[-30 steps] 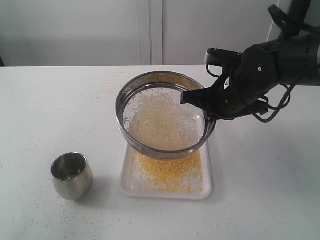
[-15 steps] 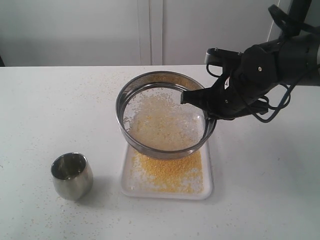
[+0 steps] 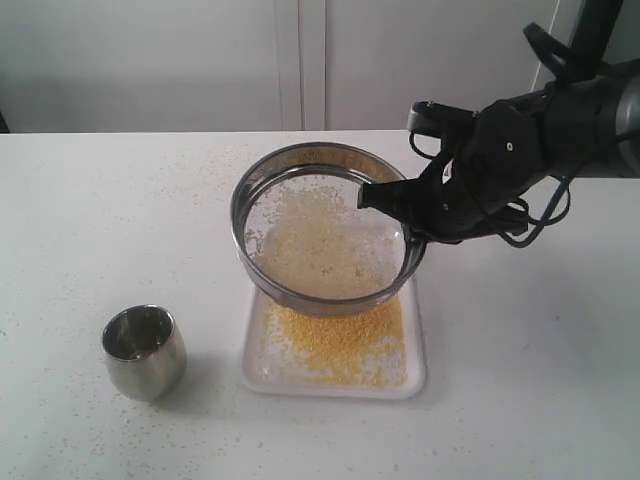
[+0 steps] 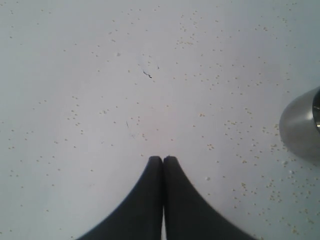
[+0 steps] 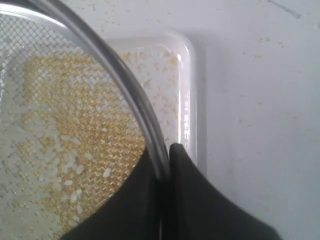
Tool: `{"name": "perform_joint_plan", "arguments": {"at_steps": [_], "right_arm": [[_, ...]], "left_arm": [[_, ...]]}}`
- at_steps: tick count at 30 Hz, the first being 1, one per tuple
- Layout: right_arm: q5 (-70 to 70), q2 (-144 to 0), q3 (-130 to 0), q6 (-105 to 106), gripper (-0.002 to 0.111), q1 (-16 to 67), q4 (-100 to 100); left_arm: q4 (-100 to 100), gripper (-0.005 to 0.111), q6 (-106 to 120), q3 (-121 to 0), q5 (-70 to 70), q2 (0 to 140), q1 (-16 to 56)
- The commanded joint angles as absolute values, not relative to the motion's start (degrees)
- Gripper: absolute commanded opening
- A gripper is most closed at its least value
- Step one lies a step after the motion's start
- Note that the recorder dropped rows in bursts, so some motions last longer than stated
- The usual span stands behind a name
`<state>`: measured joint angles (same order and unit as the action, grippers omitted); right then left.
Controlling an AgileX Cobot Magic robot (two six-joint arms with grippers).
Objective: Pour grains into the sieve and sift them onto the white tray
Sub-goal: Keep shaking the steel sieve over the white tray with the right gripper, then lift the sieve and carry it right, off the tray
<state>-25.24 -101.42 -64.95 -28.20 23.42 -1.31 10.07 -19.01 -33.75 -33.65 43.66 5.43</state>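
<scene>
Left jaws closed; right jaws clamped.

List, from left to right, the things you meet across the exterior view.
steel cup → sieve → right pincer, clamped on the sieve's rim

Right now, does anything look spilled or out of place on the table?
Yes: loose grains speckle the bare table around the steel cup and behind the sieve, outside the white tray. Nothing else stands out.
</scene>
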Motion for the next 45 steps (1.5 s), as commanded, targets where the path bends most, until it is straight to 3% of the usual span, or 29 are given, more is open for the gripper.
{"name": "perform_joint_plan", "arguments": {"at_steps": [1, 27, 36, 45], "right_arm": [[-28.8, -101.2, -65.2, -28.5, 0.0, 23.4, -0.9], [-25.9, -101.4, -65.2, -19.6, 0.0, 23.1, -1.2], [-32.9, -101.4, -69.2, -16.8, 0.0, 16.5, 1.7], [-35.8, -101.3, -70.6, -4.3, 0.0, 7.5, 17.3]], "left_arm": [[9.9, 0.0, -19.2, -34.0, -34.3, 43.1, 5.3], [9.9, 0.0, -19.1, -34.0, -34.3, 43.1, 5.3], [9.9, 0.0, -19.1, -34.0, -34.3, 43.1, 5.3], [9.9, 0.0, -19.1, -34.0, -34.3, 43.1, 5.3]]}}
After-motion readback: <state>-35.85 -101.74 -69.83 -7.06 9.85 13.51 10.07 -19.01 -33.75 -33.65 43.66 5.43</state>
